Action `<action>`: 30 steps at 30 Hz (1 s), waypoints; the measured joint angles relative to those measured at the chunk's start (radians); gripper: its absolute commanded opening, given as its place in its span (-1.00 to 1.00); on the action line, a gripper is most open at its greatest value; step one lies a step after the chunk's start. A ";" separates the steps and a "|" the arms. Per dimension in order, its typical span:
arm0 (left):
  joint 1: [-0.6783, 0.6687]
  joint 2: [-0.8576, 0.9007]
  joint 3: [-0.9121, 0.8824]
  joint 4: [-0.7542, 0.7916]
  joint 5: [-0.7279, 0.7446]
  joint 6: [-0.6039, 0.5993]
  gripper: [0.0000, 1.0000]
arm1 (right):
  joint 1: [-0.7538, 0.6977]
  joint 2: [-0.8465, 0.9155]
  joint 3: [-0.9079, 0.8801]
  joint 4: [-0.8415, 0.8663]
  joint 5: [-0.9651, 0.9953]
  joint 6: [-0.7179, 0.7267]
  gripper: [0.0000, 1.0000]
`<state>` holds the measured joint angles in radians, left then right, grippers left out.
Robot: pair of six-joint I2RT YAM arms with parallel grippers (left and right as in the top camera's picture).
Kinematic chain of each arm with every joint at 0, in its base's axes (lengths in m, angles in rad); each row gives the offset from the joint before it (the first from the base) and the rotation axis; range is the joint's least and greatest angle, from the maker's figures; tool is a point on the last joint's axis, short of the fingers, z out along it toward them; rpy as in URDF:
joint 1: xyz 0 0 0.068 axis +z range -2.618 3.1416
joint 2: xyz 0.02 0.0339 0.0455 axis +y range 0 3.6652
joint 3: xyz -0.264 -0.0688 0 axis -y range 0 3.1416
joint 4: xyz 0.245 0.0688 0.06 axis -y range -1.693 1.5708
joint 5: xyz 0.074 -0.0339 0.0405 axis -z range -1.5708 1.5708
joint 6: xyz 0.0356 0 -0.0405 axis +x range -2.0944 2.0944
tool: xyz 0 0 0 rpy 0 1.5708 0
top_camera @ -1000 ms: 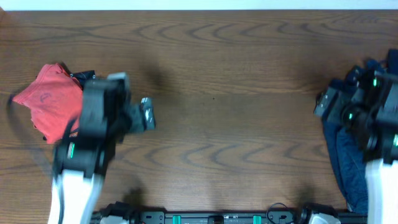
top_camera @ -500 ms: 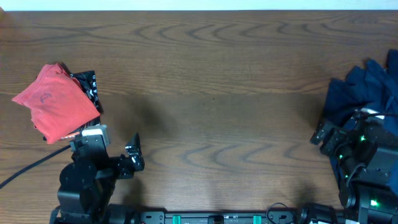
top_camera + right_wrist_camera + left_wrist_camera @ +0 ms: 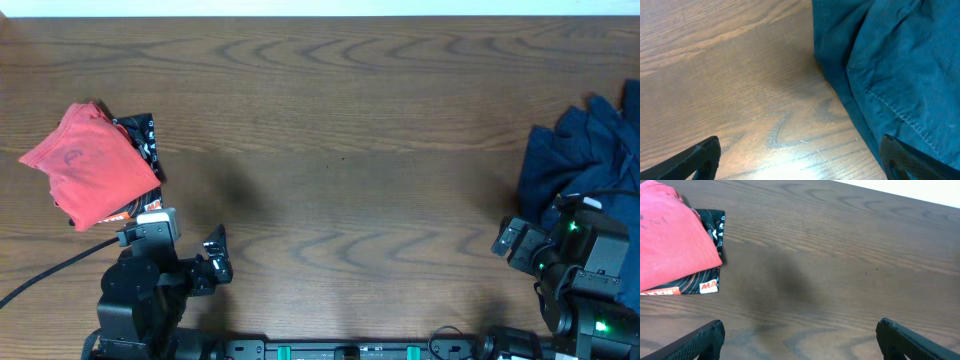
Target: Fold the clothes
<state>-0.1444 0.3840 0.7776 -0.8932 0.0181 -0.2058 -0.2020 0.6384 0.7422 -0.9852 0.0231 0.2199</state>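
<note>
A folded coral-red shirt (image 3: 95,165) lies at the left on top of a folded black printed shirt (image 3: 142,138). The left wrist view has both at its upper left, the red shirt (image 3: 670,240) over the black one (image 3: 707,282). My left gripper (image 3: 213,262) hangs open near the front edge, right of that stack, with only bare wood between its fingers (image 3: 702,340). A crumpled dark-navy shirt (image 3: 585,160) lies at the far right. My right gripper (image 3: 508,242) is open at that shirt's front-left edge, holding nothing; one finger (image 3: 912,160) hovers over the navy cloth (image 3: 900,65).
The brown wooden table (image 3: 340,150) stretches between the two piles. A black cable (image 3: 45,272) runs from the left arm toward the table's left front. The arm bases stand along the front edge.
Both arms have drawn back from the piles toward the front edge over the last second. The left one left the red stack, the right one left the navy shirt. Both grippers stayed open.
</note>
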 measured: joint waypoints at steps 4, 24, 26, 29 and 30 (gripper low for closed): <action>0.000 0.000 0.000 0.000 0.000 0.000 0.95 | 0.000 -0.021 -0.001 0.027 0.000 0.000 0.98; 0.000 0.000 -0.002 0.000 0.000 0.000 0.96 | 0.176 -0.528 -0.591 1.001 -0.076 -0.140 0.99; 0.000 0.000 -0.002 0.000 0.000 0.000 0.96 | 0.183 -0.563 -0.653 1.062 -0.076 -0.142 0.99; 0.000 0.000 -0.002 0.000 0.000 0.000 0.96 | 0.183 -0.609 -0.716 1.086 -0.076 -0.153 0.98; 0.000 0.000 -0.002 0.000 0.000 0.000 0.96 | 0.183 -0.617 -0.727 1.083 -0.076 -0.161 0.99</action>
<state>-0.1444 0.3840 0.7761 -0.8936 0.0177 -0.2058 -0.0189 0.0212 0.0151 0.0975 -0.0528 0.0593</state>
